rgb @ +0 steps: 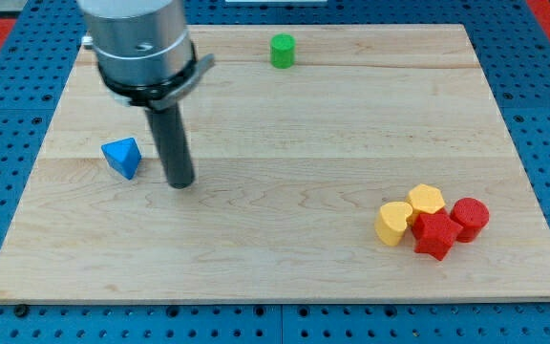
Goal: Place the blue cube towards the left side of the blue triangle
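Observation:
A blue triangle (pixel 122 157) lies on the wooden board (pixel 285 143) at the view's left. My tip (pixel 180 183) stands on the board just to the right of the blue triangle, a small gap apart from it. No blue cube shows in the camera view; the arm's body covers part of the board's top left corner.
A green cylinder (pixel 282 51) stands near the board's top edge. At the lower right sits a cluster: a yellow heart-like block (pixel 393 224), a yellow block (pixel 427 200), a red star-like block (pixel 435 235) and a red cylinder (pixel 469 217). Blue pegboard surrounds the board.

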Controlling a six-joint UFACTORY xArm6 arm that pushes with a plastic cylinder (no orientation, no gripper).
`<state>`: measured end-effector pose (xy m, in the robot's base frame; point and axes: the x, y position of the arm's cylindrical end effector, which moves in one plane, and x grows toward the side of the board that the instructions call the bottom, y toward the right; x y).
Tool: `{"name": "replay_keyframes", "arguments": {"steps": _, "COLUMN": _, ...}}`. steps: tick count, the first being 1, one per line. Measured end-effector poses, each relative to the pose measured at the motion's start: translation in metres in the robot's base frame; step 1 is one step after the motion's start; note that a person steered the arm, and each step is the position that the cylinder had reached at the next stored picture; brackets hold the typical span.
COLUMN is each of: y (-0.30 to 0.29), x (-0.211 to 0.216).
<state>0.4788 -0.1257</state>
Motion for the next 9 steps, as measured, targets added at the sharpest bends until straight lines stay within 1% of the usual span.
{"name": "replay_keyframes", "arguments": {"steps": 1, "y": -0.054, "x": -0.014}}
{"name": "replay_keyframes", "arguments": {"steps": 2, "y": -0.091, "x": -0.028}}
{"name": "replay_keyframes", "arguments": {"steps": 4, "y": -0.102, "x": -0.071}}
{"name": "replay_keyframes", "arguments": {"steps": 5, "y": -0.102, "x": -0.073}}
{"name": "replay_keyframes", "arguments": {"steps": 6, "y": -0.104, "x": -0.059}}
{"name": "replay_keyframes", "arguments": {"steps": 8, "y": -0.112, "x": -0.078}}
{"name": "replay_keyframes", "arguments": {"steps": 9, "y": -0.126, "x": -0.064}}
